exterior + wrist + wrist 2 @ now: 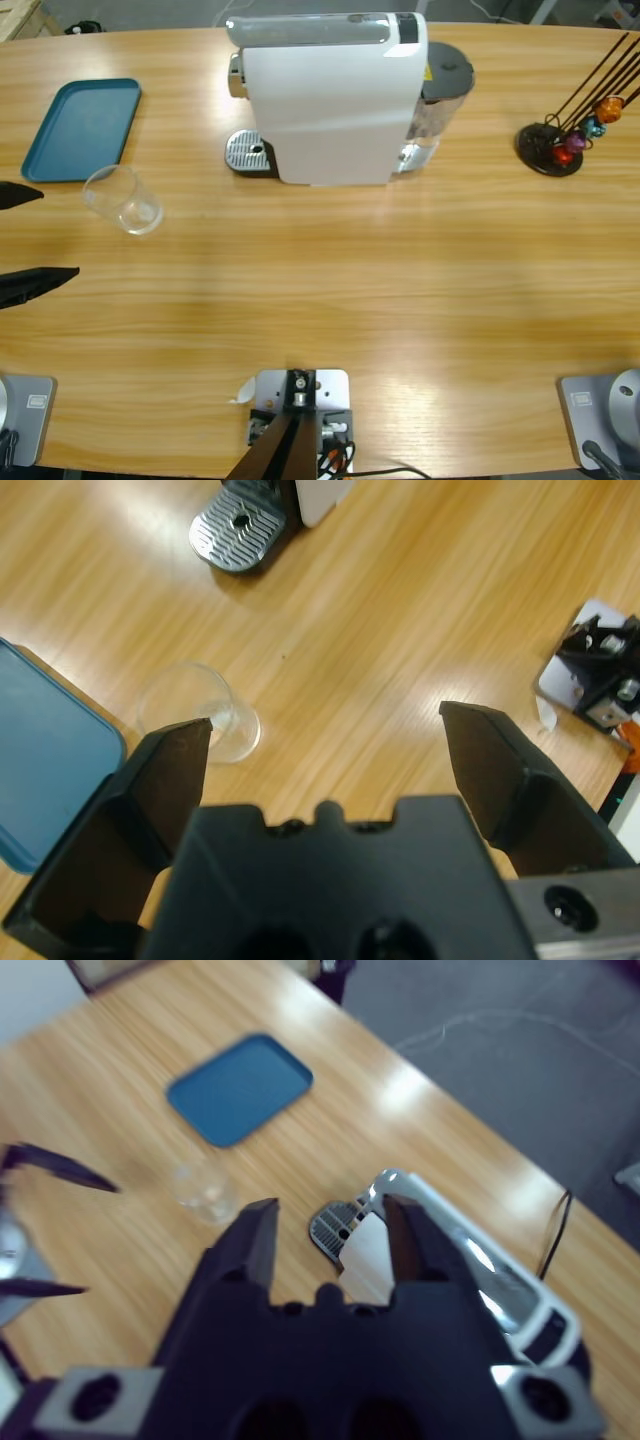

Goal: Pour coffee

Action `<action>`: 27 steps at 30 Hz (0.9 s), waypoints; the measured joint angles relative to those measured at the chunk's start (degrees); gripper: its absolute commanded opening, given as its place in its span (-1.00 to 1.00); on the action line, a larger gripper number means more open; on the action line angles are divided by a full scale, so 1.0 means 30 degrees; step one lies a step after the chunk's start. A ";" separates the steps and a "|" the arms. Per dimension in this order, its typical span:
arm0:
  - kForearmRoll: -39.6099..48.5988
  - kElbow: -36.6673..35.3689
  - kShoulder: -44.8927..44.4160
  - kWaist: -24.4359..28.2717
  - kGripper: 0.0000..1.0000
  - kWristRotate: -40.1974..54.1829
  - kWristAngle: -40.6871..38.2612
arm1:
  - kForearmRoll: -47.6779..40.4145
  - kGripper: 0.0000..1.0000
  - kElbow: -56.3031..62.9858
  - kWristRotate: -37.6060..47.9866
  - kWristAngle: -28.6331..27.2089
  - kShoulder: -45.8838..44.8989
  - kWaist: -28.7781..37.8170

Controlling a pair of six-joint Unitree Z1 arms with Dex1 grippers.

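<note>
Left claw [325, 770] spread wide, empty, hanging over the long wooden surface [400, 280], and just ahead of its left jaw stands the clear, empty drinking glass [200, 715], close but untouched. In the high view only the two black jaw tips of that claw [25, 235] poke in at the edge, the glass [123, 200] just beyond them. Right claw [330, 1235], high above the surface, parted to a middling gap, nothing between its jaws.

As for progress, my read is: barely begun. No coffee shows anywhere, not in the glass, not under the spout. The white boxy coffee machine [335, 95] sits well beyond the left claw, its rounded ribbed metal drip tray [250, 152] bare. The glass likely has to be gripped and carried there.

Around it: a flat teal-blue rectangular tray [85, 128] lies just beside the glass, on the side away from the right claw, so a sideways approach is tight there. The black wire stand with shiny orange, red and blue capsules [565, 140] is far off, past the machine, no obstacle. The path from glass to drip tray looks open.
</note>
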 measured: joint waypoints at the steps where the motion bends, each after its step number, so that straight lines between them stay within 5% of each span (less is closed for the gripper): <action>1: -0.0152 0.0072 -0.0087 0.0000 0.97 -0.0046 0.0014 | 0.0420 1.00 -0.0088 -0.0038 0.0000 -0.0417 0.0029; 14: -0.3521 0.1406 0.2513 0.0013 1.00 -0.2130 0.3917 | 0.0979 1.00 0.6029 -0.0090 0.0723 -0.4931 0.0058; 22: -0.3679 0.1873 0.4110 0.0611 0.99 -0.2814 0.5835 | -0.0700 1.00 0.8542 0.0255 0.1246 -0.5379 0.0064; 27: -0.6346 0.3323 0.5673 0.0827 1.00 -0.3445 0.5835 | -0.1430 1.00 0.9323 0.0492 0.1559 -0.5377 -0.0193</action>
